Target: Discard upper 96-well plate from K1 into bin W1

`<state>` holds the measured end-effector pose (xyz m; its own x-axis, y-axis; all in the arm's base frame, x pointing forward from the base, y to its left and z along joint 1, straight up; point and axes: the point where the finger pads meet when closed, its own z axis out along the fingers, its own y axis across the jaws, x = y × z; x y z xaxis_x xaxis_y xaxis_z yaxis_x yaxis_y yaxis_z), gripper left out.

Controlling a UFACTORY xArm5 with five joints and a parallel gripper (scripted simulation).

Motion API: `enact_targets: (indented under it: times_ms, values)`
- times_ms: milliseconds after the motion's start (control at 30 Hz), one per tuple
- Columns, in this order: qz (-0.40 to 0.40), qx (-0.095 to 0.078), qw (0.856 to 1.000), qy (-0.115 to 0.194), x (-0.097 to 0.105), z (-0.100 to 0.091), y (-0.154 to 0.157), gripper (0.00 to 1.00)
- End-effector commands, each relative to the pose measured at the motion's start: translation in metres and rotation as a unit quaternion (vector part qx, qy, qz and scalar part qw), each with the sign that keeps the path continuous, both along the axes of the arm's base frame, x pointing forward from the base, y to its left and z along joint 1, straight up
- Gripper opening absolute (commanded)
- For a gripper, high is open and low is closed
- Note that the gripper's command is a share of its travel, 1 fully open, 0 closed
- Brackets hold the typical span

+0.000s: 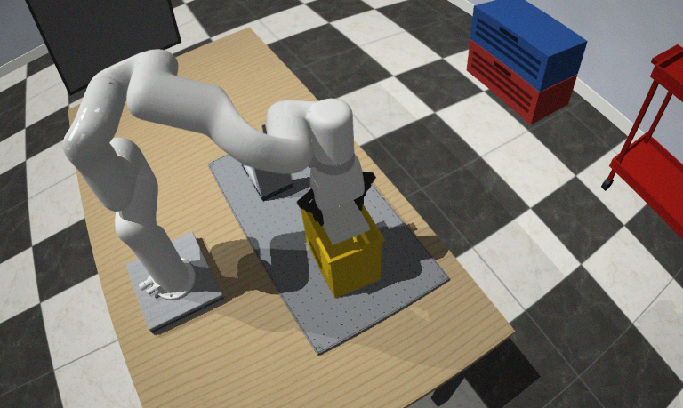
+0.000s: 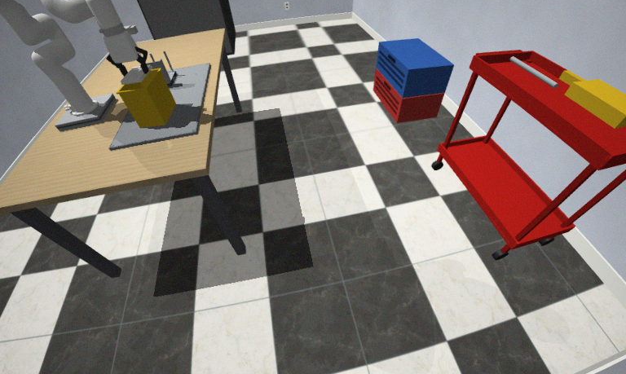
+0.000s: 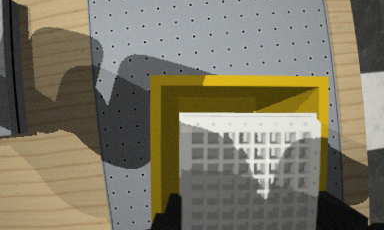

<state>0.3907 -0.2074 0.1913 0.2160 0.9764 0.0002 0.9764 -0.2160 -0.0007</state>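
Top: white arm's black gripper clamps the flat grey-white 96-well plate above the open yellow plastic bin, upright on the grey perforated board.
Exterior: plate at bin mouth; rack behind.
Wrist: plate over bin rim.

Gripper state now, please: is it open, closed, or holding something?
Gripper: closed on the 96-well plate, held above the opening of the yellow bin.
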Motion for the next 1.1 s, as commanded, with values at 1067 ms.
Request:
enact_targets:
  times_ms: [1067]
  values:
    - [0.0,-0.001,1.0,-0.002,0.0009,-0.0039,-0.0005,0.0]
